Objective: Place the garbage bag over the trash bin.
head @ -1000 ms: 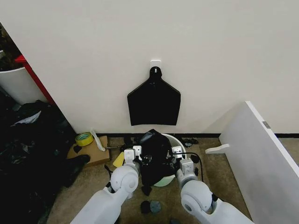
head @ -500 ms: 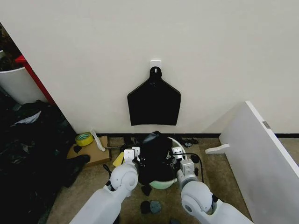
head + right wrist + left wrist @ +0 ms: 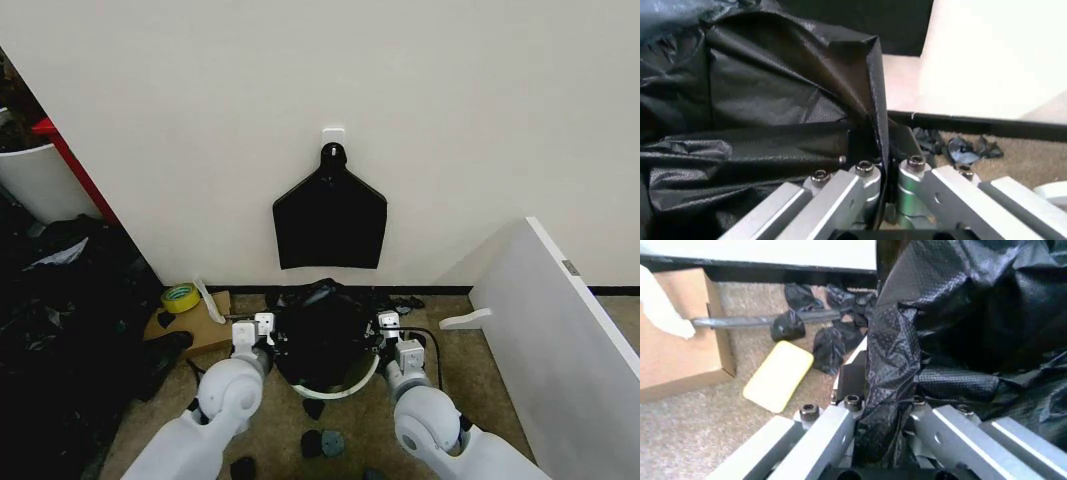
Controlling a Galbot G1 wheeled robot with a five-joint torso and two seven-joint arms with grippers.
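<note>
Garbage bag [image 3: 325, 335] stretched sideways across trash bin [image 3: 345, 389].

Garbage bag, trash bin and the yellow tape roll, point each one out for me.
garbage bag [image 3: 325, 335], head view, crinkled top surface.
trash bin [image 3: 335, 391], head view, white near rim.
yellow tape roll [image 3: 180, 297], head view, its ring.

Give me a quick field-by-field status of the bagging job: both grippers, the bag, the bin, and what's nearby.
left gripper: shut on the garbage bag's edge, at the bin's left side
right gripper: shut on the bag's edge, at the bin's right side
garbage bag: spread between the grippers, covering the bin's mouth
trash bin: on the floor by the wall, near rim showing below the bag
bundle of bags: hanging on the wall hook above
tape roll: on cardboard, left of the bin
</note>
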